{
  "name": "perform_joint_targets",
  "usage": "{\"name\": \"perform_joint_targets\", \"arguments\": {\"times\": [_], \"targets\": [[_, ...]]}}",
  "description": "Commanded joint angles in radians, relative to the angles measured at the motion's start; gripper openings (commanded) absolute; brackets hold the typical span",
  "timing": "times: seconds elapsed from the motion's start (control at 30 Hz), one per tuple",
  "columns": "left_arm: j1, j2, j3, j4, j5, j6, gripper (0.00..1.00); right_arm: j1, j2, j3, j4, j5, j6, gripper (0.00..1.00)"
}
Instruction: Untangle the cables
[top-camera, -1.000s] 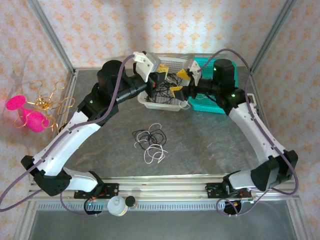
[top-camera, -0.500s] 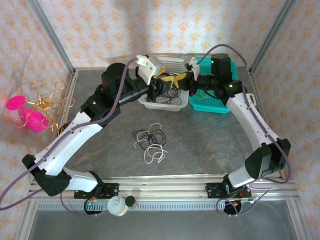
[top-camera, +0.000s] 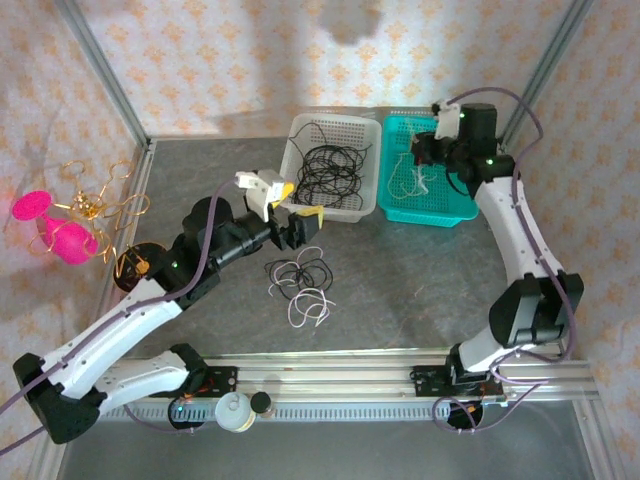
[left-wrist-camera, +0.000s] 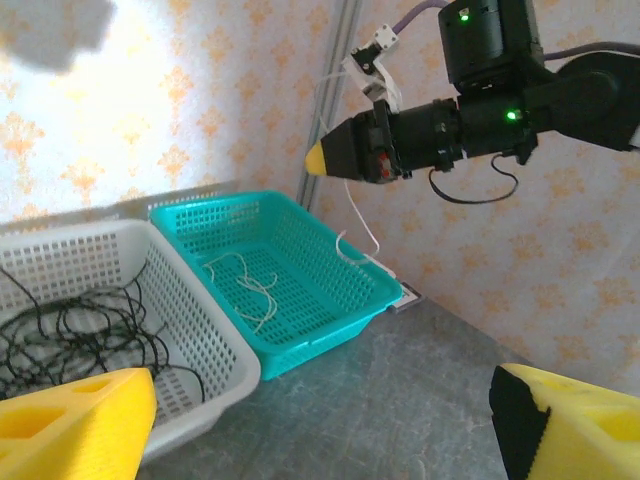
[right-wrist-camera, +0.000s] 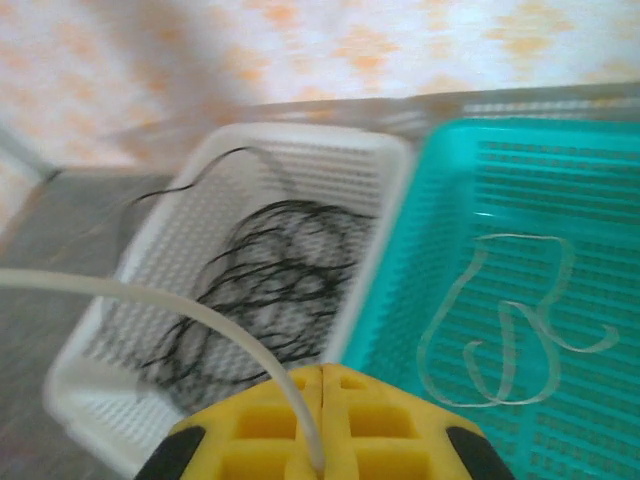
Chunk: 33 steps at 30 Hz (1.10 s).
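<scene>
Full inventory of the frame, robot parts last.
white plastic mesh basket: 1, white, far edge of table
teal plastic mesh basket: 1, teal, beside white basket
thin black cables: 1 bundle, black, inside white basket
thin white cable: 1, white, loose in teal basket
second thin white cable: 1, white, in right gripper
black-and-white cable tangle: 1, mixed, table centre
gold wire ornament: 1, gold, left of table, beside pink pieces
left gripper: 1, yellow, open, near white basket
right gripper: 1, yellow, shut on second cable, above teal basket
</scene>
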Motion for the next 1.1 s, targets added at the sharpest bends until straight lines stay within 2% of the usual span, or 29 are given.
{"name": "perform_joint_targets", "arguments": {"times": [0.0,0.13,0.33,0.4,0.57,0.67,0.73,0.87,1.07], "targets": [[-0.005,-0.037,-0.077,0.016,-0.030,-0.101,0.87,-0.061,0.102,0.051,-0.022,0.107,0.091,0.00],[-0.005,-0.079,-0.157,0.024,-0.055,-0.151,0.83,-0.077,0.215,0.093,0.014,0.262,0.105,0.00],[-0.005,-0.096,-0.219,0.036,-0.061,-0.197,0.80,-0.073,0.388,0.186,-0.025,0.307,0.122,0.00],[-0.005,-0.089,-0.220,0.031,-0.059,-0.199,0.80,-0.066,0.432,0.205,-0.039,0.371,0.129,0.00],[-0.005,-0.083,-0.220,0.016,-0.071,-0.215,0.80,-0.054,0.481,0.176,-0.011,0.517,0.149,0.15],[-0.005,-0.087,-0.230,0.013,-0.080,-0.224,0.80,-0.054,0.489,0.161,0.014,0.545,0.152,0.30],[-0.004,-0.086,-0.243,0.004,-0.100,-0.237,0.80,-0.054,0.493,0.169,0.019,0.523,0.141,0.34],[-0.003,-0.082,-0.276,-0.024,-0.155,-0.276,0.80,-0.050,0.472,0.206,-0.021,0.484,0.125,0.37],[0.005,-0.071,-0.305,-0.101,-0.239,-0.354,0.80,-0.016,0.231,0.064,0.003,0.446,0.155,0.38]]}}
